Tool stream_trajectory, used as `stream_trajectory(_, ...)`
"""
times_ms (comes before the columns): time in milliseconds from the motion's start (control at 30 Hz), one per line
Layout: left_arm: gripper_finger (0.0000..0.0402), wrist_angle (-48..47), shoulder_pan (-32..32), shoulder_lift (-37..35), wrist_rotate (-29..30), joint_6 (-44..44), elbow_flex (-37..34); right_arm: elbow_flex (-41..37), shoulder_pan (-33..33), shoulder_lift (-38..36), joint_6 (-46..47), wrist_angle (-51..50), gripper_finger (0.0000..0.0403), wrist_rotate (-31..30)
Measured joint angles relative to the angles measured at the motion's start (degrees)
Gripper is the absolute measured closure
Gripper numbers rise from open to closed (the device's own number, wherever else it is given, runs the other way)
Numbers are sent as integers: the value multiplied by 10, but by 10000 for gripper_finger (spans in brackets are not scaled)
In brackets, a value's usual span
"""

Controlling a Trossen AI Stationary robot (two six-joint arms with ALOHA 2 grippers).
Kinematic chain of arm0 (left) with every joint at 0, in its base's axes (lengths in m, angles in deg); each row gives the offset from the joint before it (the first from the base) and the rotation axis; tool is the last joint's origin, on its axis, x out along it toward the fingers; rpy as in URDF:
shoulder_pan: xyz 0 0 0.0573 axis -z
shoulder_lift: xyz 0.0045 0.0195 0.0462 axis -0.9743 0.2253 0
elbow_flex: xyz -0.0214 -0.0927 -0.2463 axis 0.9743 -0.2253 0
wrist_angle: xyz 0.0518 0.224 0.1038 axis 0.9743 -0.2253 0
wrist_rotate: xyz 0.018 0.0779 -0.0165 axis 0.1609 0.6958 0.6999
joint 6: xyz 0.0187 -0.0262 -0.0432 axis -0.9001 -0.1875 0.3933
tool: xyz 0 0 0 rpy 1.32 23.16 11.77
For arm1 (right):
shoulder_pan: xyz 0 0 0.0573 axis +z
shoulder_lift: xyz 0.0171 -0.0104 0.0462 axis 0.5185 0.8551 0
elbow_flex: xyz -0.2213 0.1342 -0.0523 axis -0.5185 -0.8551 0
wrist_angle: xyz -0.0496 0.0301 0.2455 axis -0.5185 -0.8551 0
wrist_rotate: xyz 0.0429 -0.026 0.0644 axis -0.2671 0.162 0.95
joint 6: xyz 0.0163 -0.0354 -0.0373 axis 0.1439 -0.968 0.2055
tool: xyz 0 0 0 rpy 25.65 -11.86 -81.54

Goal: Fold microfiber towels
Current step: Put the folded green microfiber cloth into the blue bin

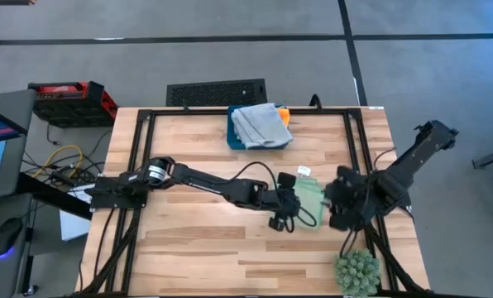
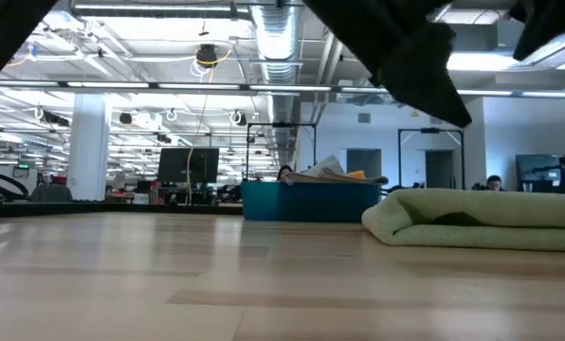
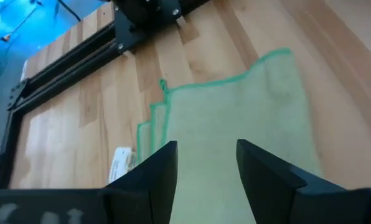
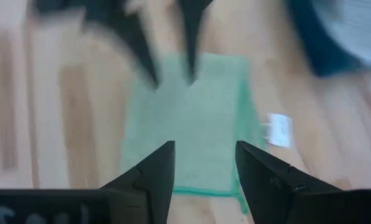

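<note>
The light green towel [image 1: 311, 201] lies folded flat, right of the table's middle, between both arms. Left gripper [image 1: 286, 217] and right gripper [image 1: 336, 207] hover over it, both spread, holding nothing. It looks soft, floppy, light; I'd pinch 1 hemmed corner.

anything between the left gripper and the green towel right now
Nothing visible. The left gripper hangs open directly over the folded green towel, with only air between its fingers and the cloth.
</note>
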Motion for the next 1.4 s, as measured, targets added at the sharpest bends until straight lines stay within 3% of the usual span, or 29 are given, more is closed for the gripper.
stream_trajectory(167,244,-120,18,-30,-8,28,0,-43,34,56,-106,126,215,41)
stream_trajectory(300,245,-196,26,-30,-19,68,-1,-58,37,126,-128,193,216,47)
stream_trajectory(700,245,-203,38,-24,-21,120,-25,-60,17,302,-124,242,216,82)
stream_trajectory(1400,245,-191,44,-24,-34,88,-25,-56,-11,393,-62,239,216,102)
